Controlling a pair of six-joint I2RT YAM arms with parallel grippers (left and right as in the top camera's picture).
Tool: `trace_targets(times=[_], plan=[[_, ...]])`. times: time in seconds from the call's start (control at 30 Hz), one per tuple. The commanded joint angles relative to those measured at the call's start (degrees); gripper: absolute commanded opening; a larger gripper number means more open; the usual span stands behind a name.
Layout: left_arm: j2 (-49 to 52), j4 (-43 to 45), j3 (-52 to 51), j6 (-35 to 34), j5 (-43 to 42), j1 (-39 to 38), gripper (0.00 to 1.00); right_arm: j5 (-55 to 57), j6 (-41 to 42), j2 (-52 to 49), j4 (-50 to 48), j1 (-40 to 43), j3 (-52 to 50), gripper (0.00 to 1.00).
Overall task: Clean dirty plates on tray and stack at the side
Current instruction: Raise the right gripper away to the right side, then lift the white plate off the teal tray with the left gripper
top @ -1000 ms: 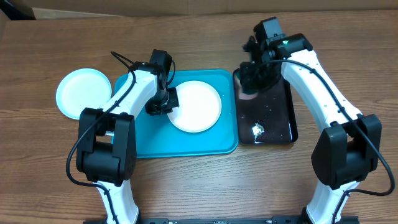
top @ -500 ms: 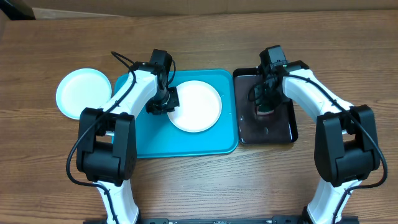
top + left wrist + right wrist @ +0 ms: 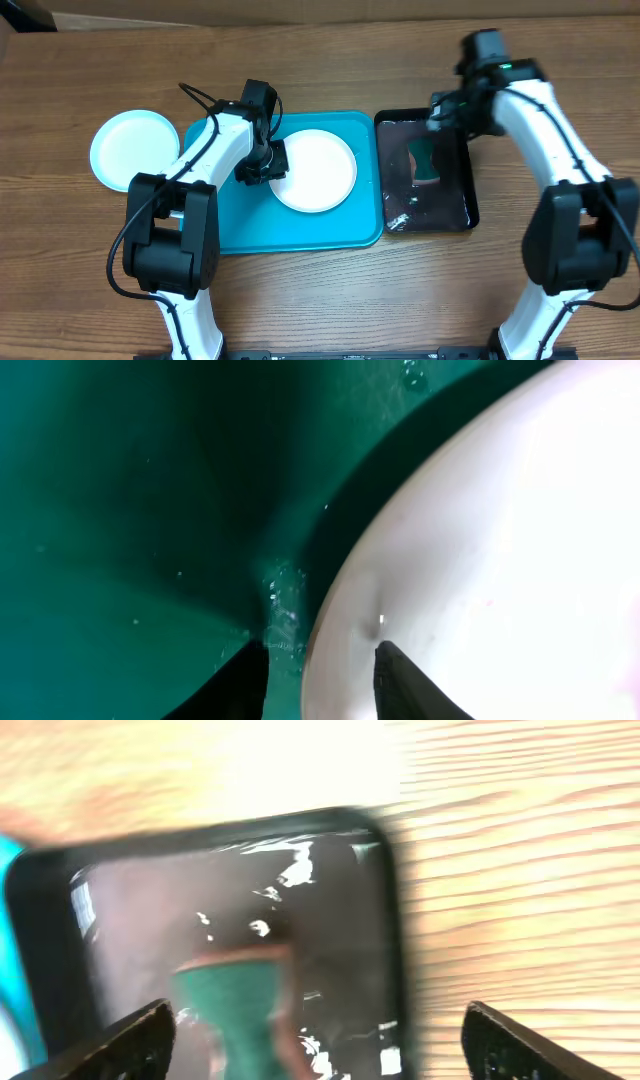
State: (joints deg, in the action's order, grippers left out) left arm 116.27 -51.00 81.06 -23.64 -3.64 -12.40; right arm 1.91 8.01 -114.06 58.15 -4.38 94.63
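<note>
Overhead — green sponge (image 3: 424, 162) in black tray (image 3: 462, 212), right tool (image 3: 452, 108) spread above

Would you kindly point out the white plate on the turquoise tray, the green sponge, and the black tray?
white plate (image 3: 318, 172), overhead view, centre of its face
green sponge (image 3: 425, 160), overhead view, middle of its top
black tray (image 3: 470, 205), overhead view, right rim

Overhead view is showing even, bright light. Black tray (image 3: 428, 172) is glaring with wet reflections. Right wrist view is blurring, overexposed. Left wrist view is looking dim, close.
</note>
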Motion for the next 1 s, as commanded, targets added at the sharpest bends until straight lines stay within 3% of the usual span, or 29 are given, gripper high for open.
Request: trace_targets(times=[0.0, 0.17, 0.33, 0.73, 0.97], plan=[[0.63, 2.23, -2.84, 0.46, -0.44, -0.44, 0.36, -0.74, 1.03, 0.46, 1.25, 5.14, 0.52, 1.0], [0.63, 5.03, -5.68, 0.46, -0.92, -0.42, 0.04, -1.14, 1.16, 0.46, 1.75, 10.29, 0.44, 1.0], [0.61, 1.46, -2.03, 3.91, -0.61, 0.11, 0.04, -1.14, 1.16, 0.46, 1.73, 12.81, 0.44, 1.0], [-0.13, -12.09, 22.43, 8.46, -0.87, 0.9, 0.04, -1.14, 1.16, 0.46, 1.55, 13.18, 0.44, 1.0], [-0.13, -12.11, 26.18, 8.44, 0.52, -4.5, 0.04, -1.14, 1.16, 0.46, 1.55, 13.18, 0.44, 1.0]])
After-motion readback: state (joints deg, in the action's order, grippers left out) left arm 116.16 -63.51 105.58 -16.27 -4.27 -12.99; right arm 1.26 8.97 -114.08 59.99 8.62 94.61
